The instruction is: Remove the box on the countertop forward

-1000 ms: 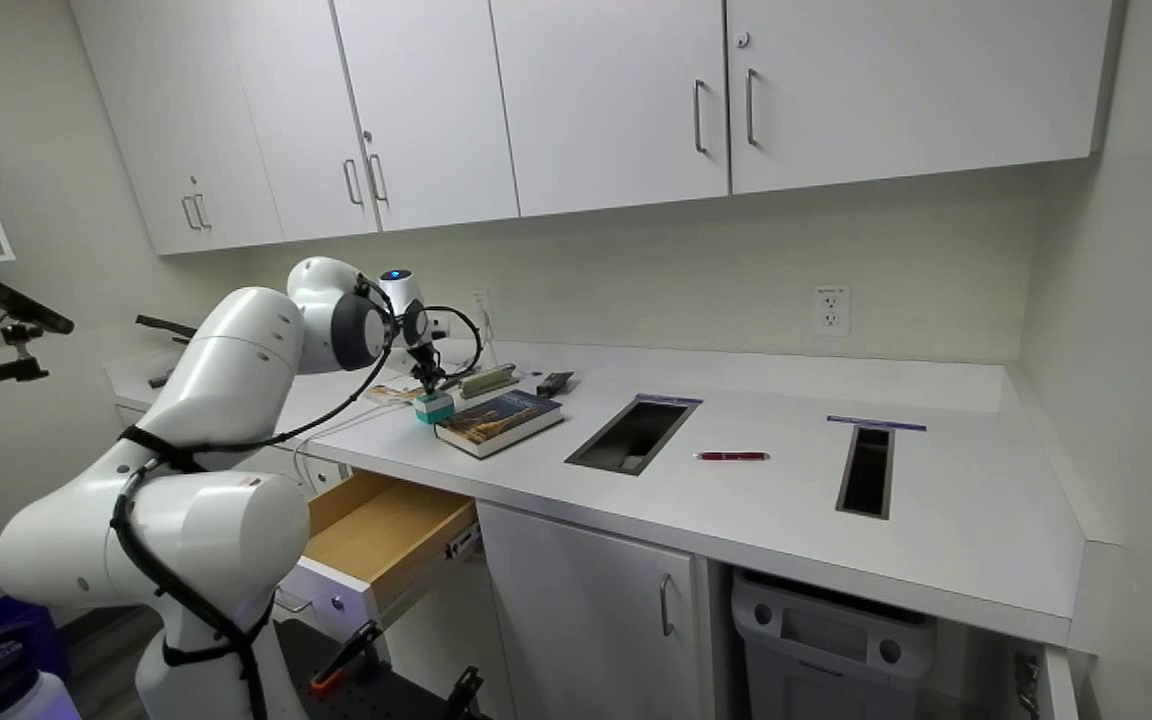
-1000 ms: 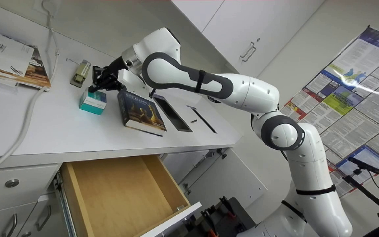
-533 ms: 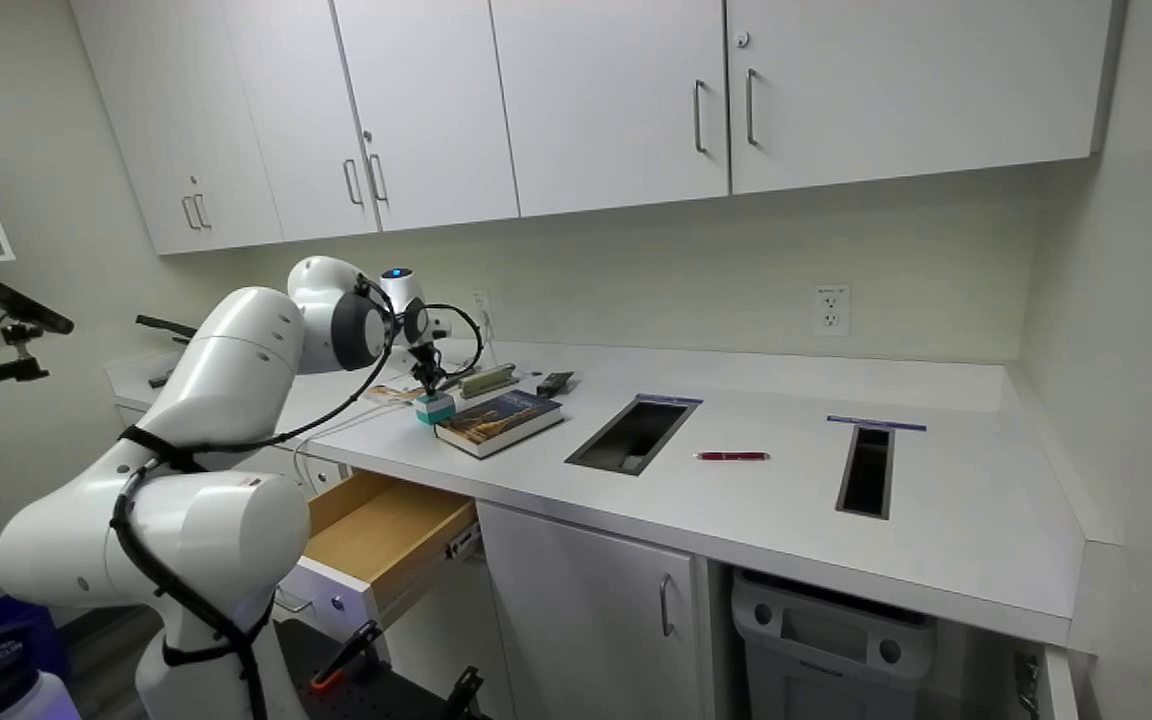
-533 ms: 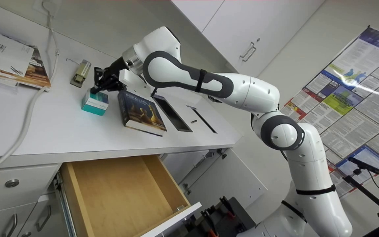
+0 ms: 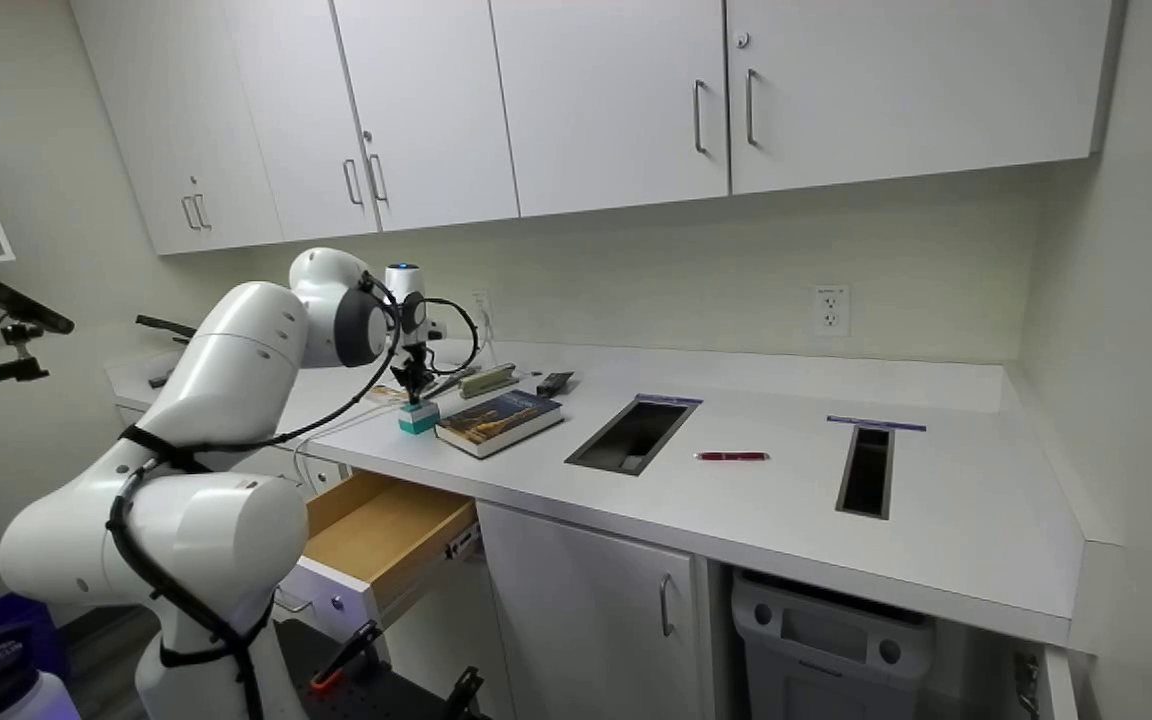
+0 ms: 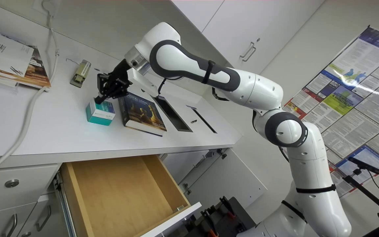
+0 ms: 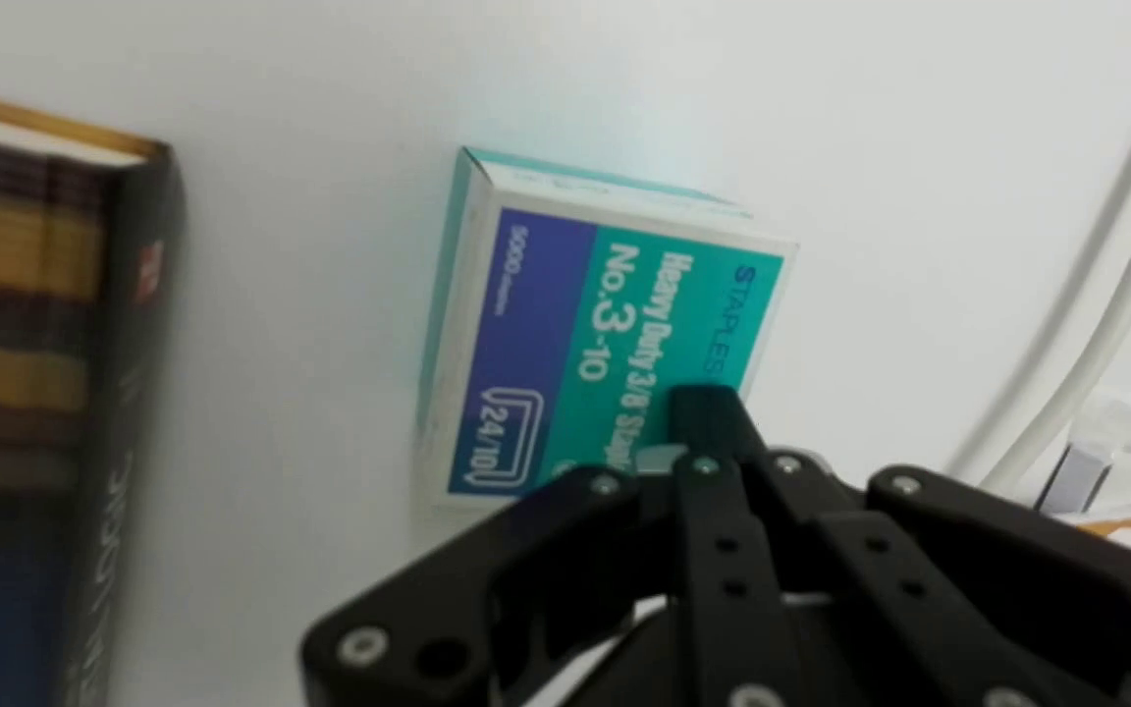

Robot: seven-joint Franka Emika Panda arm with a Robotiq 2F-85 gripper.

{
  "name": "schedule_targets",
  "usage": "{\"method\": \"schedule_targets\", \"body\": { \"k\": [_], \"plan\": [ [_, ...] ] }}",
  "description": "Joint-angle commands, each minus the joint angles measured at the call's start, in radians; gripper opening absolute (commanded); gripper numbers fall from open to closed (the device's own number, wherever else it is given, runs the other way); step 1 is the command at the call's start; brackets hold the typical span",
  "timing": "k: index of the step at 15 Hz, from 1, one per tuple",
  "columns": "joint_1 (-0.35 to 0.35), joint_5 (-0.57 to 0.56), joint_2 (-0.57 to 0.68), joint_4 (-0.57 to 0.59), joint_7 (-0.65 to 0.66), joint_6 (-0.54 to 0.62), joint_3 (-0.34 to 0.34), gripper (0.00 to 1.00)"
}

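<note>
Box [image 7: 615, 334] is on the move. Against the earlier frames it shifts down and right in an exterior view, gripper [image 6: 98, 100] going with it, so the front edge of the white counter [image 6: 54, 138] is nearer. Book [image 6: 143, 113], right of the box there, doesn't budge. Box and book are apart: bare strip between them in the wrist view.

Reads as a push or drag under way, "forward" likely meaning toward the front edge, lower in that frame. Task started, probably not done; counter remains between box and edge. How far it should go, can't tell.

Jaws: fingers together, no gap visible, nothing pinched between. In the wrist view the fingertips [image 7: 713, 417] sit over the top face, toward its lower right; contact is likely, since box and tip travel together. So no grasp, just pressure from above, I'd judge.

Box location: middle of the wrist view, left of centre in both exterior views, under the gripper tip, flat on the counter as far as I can see.

Risk: off-centre pressure could swivel the box or let it slip out. Drawer [image 6: 123, 191] is pulled out below the edge, lower middle of frame; overshoot might drop the box in.
</note>
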Motion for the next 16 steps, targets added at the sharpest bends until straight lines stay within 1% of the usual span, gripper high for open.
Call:
{"method": "schedule_targets", "body": {
  "k": [1, 8, 12, 16],
  "plan": [
    [-0.026, 0.046, -0.031, -0.053, -0.059, -0.108, 0.054, 0.00],
    [-0.038, 0.063, -0.037, -0.047, -0.088, -0.216, 0.109, 0.00],
    [-0.031, 0.043, -0.042, -0.040, -0.078, -0.229, 0.099, 0.00],
    [-0.015, -0.012, -0.092, -0.057, -0.074, -0.189, 0.079, 0.00]
  ]
}}
